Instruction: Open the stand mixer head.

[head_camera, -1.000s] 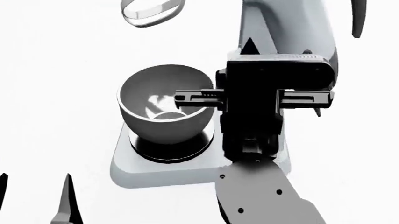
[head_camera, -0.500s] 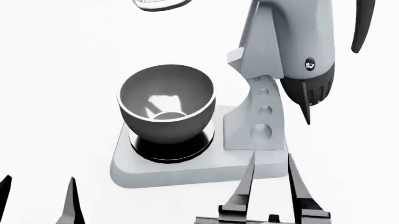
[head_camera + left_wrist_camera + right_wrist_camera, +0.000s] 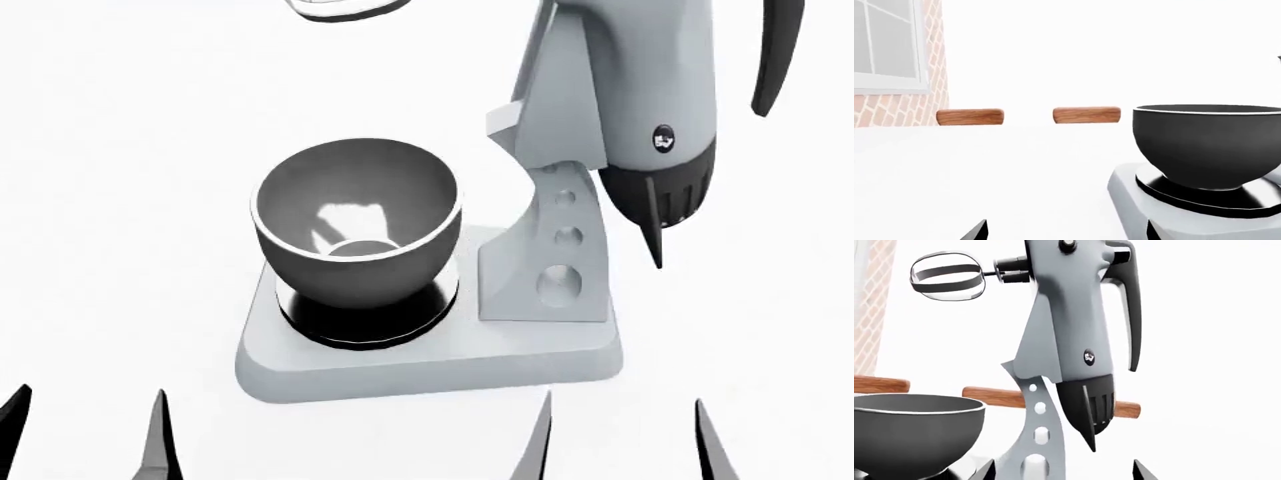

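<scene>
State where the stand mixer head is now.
In the head view the stand mixer head is tilted up at upper right, above the holed neck, right of the bowl.

The head camera looks down on the bowl [image 3: 358, 225]; both wrist cameras look sideways, low and close (sharing that bowl).

Bright, washed-out, sharp simulator renders
</scene>
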Controlling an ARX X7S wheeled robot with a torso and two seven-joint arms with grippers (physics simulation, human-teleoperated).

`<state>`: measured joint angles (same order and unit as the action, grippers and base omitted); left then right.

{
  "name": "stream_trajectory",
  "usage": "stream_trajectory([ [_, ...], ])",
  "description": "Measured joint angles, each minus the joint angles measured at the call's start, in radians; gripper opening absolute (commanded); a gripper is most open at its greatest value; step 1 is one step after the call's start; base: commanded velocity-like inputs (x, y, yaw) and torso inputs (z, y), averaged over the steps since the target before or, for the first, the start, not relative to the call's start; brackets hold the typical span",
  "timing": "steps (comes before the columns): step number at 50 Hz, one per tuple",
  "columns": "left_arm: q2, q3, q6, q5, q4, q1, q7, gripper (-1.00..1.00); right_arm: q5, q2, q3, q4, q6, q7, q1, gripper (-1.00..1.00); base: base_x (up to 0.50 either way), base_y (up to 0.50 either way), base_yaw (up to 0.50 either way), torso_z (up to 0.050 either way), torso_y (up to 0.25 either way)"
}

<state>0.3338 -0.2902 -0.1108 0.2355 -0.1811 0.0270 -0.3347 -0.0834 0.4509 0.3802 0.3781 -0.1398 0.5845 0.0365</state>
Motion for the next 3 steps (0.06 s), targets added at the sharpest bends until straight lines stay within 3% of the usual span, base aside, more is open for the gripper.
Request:
stream_trajectory([
  [3, 0.001, 0.000, 0.001, 0.000, 0.002, 0.001, -0.001, 1.00, -0.006, 0.005, -0.001, -0.006, -0.005, -0.005, 0.000, 1.00, 0.00, 0.00, 0.00, 0.000, 0.000],
])
